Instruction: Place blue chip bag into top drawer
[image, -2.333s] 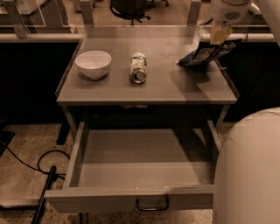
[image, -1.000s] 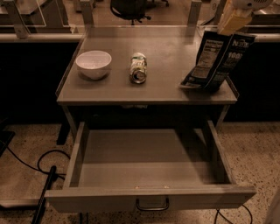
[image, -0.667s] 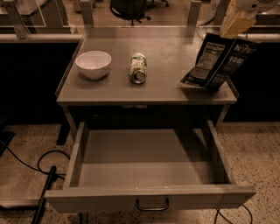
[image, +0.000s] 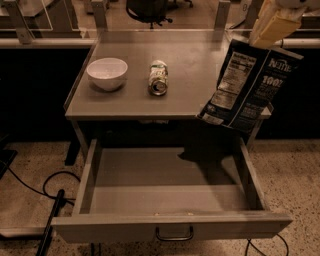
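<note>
Hanging from your tool (image: 273, 29) (clamped on its top edge), the blue chip bag (image: 250, 85) is now lifted off the bench (image: 195, 65), overhanging the right rear of the open top drawer (image: 165, 175); you can probably lower it in next.

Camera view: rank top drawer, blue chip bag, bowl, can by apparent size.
1. top drawer
2. blue chip bag, held up by the gripper at upper right; likely nearer the camera, so possibly flattered
3. white bowl
4. can, on its side
</note>
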